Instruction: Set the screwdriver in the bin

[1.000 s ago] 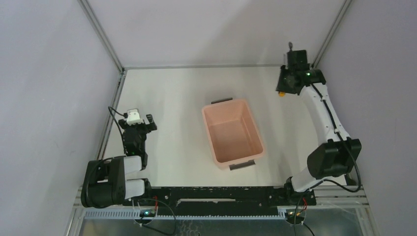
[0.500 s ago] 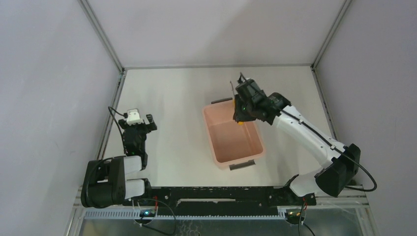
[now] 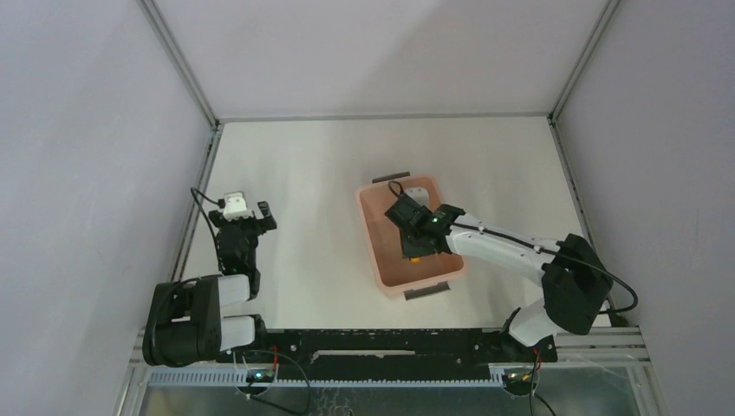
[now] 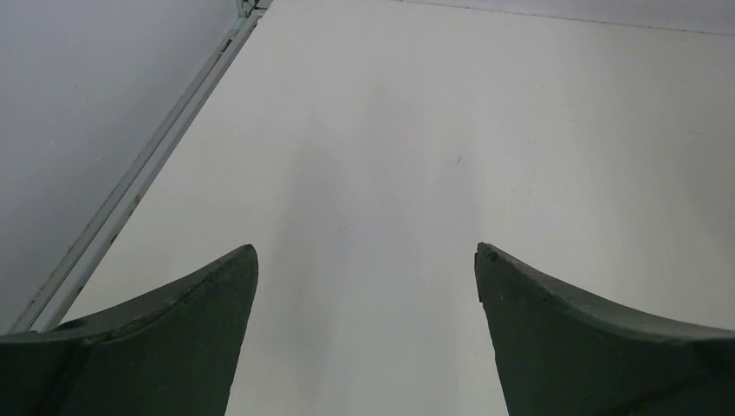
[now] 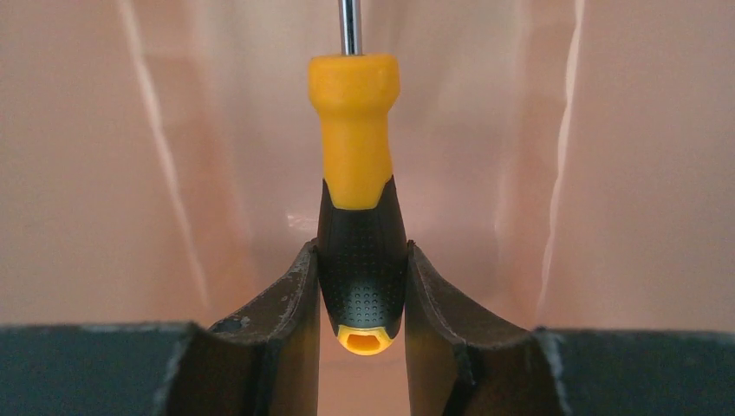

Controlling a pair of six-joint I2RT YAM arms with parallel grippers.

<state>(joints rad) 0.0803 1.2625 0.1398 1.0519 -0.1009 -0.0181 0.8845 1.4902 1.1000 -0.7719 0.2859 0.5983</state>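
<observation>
The pale pink bin stands mid-table with a dark grey handle at each short end. My right gripper is down inside it, shut on the screwdriver. The fingers clamp the black part of the handle; the orange-yellow collar and metal shaft point away toward the bin's inner wall. In the top view only a bit of orange shows under the gripper. My left gripper is open and empty at the left of the table, far from the bin; its fingers frame bare white table.
The white table is walled by grey panels, with metal frame rails along its edges. The left rail also shows in the left wrist view. The arms' base rail runs along the near edge.
My right arm swung from the far right corner to over the bin, then lowered into it, carrying the screwdriver. The left arm has not moved.
</observation>
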